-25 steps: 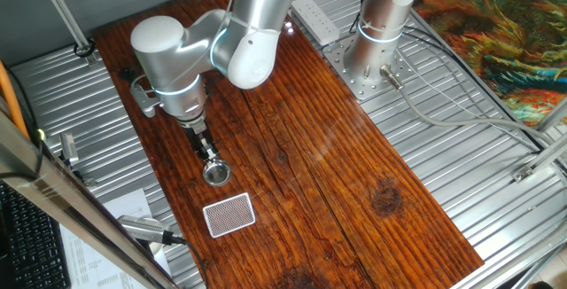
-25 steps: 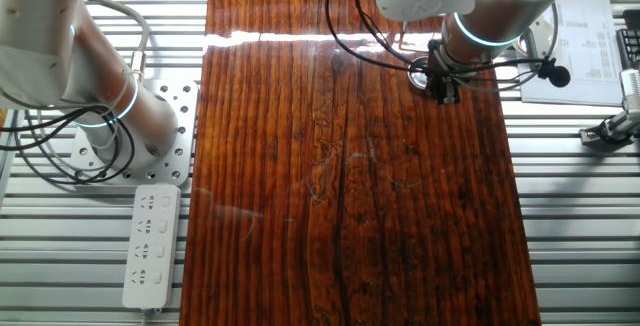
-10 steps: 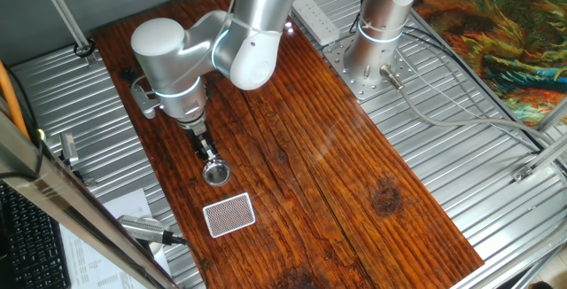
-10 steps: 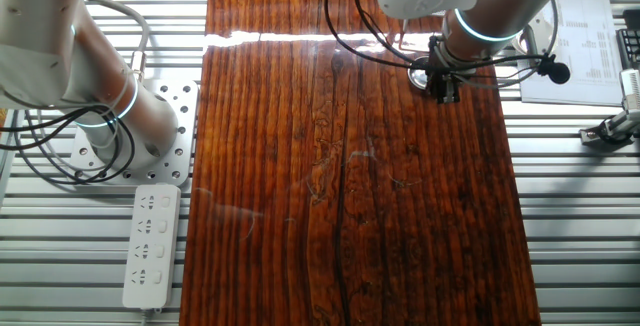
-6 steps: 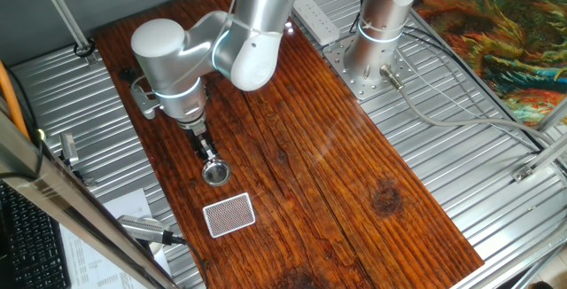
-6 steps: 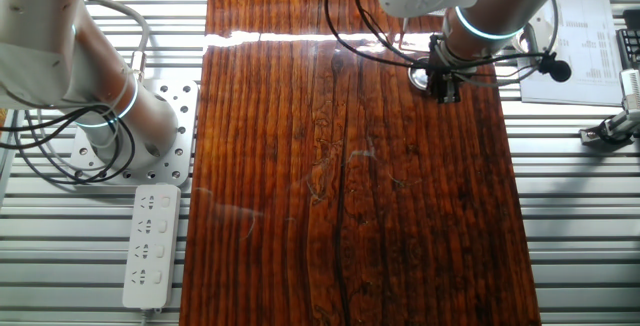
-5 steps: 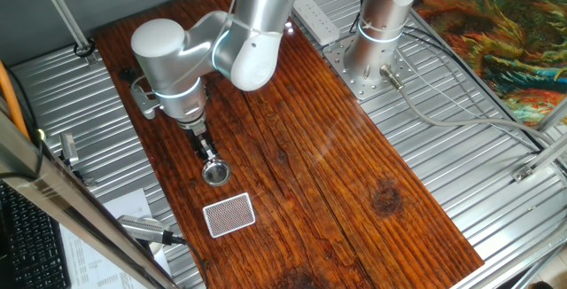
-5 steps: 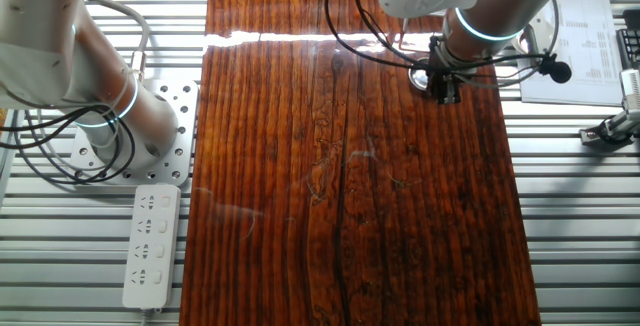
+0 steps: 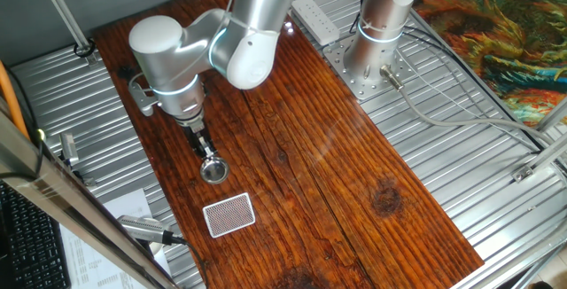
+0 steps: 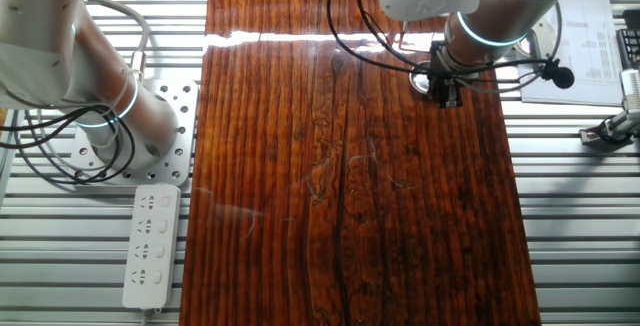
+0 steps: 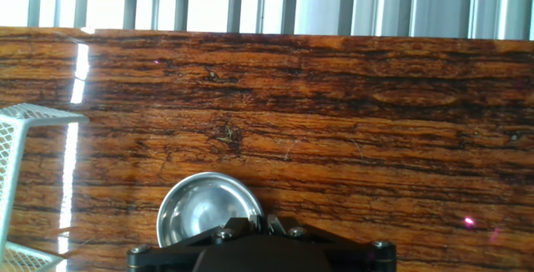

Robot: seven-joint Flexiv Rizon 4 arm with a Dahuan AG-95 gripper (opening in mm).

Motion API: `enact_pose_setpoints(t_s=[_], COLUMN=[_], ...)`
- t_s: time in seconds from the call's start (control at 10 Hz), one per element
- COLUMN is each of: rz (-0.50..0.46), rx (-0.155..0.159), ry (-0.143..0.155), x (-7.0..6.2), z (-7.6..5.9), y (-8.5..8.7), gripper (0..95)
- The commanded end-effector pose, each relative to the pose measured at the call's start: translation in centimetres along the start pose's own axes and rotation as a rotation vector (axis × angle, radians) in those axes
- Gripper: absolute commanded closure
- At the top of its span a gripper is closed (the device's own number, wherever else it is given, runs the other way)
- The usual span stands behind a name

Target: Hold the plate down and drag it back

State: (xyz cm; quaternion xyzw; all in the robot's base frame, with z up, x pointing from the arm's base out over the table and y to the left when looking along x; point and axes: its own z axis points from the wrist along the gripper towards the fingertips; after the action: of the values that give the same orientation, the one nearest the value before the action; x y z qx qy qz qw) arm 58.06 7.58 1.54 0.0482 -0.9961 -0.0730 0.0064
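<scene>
In one fixed view the gripper (image 9: 210,158) points down from the silver arm (image 9: 235,36) at the left side of the wooden table (image 9: 354,191), its dark fingers narrow and close together, the tips resting on the far rim of the plate (image 9: 213,172). Whether the fingers are fully pressed together I cannot tell from here. The plate is a small shiny round dish lying flat on the wood, near the table's left edge. Nearer the camera and slightly right of it lies a white wire-mesh basket, close to the plate but not touching it. A white power strip (image 9: 315,19) lies at the far end of the table, beside the arm's round base (image 9: 376,36).

In the other fixed view the gripper (image 10: 447,94) hangs below the wrist with its blue light ring, over the far right part of the table (image 10: 350,216). The gripper hides only part of the plate here. A power strip (image 10: 150,246) lies on the metal surface to the left, and a printed sheet of paper (image 10: 580,36) lies to the right.

In the hand view the gripper's black body (image 11: 259,251) fills the bottom edge and the fingertips show at the plate's right rim. The plate (image 11: 204,209) sits directly in front of it, its near rim covered by the black body, the centre reflecting light. At the left edge stands a white wire-mesh object (image 11: 21,180), apart from the plate.
</scene>
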Motion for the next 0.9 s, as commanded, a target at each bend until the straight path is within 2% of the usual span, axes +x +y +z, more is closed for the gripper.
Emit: enact_pose_setpoints(t_s=[0.1,0.9], rz=[-0.001,-0.014], rx=[-0.002,-0.001], ry=[-0.001,0.002], x=[0.01,0.02], z=[-0.01,-0.09], y=[-0.16,-1.15], gripper=[95.0,95.0])
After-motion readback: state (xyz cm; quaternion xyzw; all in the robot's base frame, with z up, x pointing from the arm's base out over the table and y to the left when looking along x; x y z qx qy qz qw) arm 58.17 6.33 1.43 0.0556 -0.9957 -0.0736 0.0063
